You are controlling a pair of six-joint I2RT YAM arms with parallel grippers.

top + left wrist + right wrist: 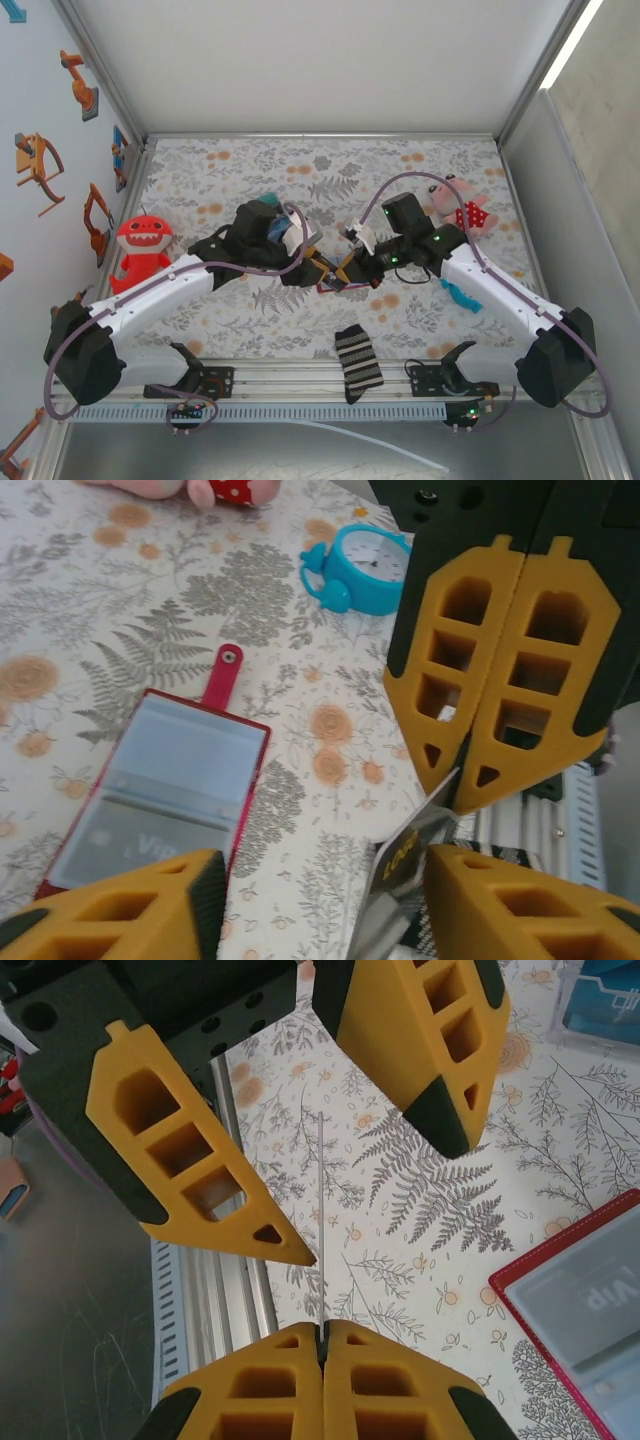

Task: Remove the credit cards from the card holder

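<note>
Right end effector [322, 1332] pinches 1 card [322, 1195], left end effector [375, 1200] wide, holder [251, 788] holds another.

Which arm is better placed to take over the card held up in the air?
Probably left: the left tool stands open astride the card, which the right tool pinches by one end.

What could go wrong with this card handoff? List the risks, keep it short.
1. The right claw is shut on the card, but the left claw is not yet closed on it; letting go early would likely drop it.
2. The card hangs high over the middle of the table, so a drop would land on the table.
3. Uneven closing could bend the thin card.
</note>
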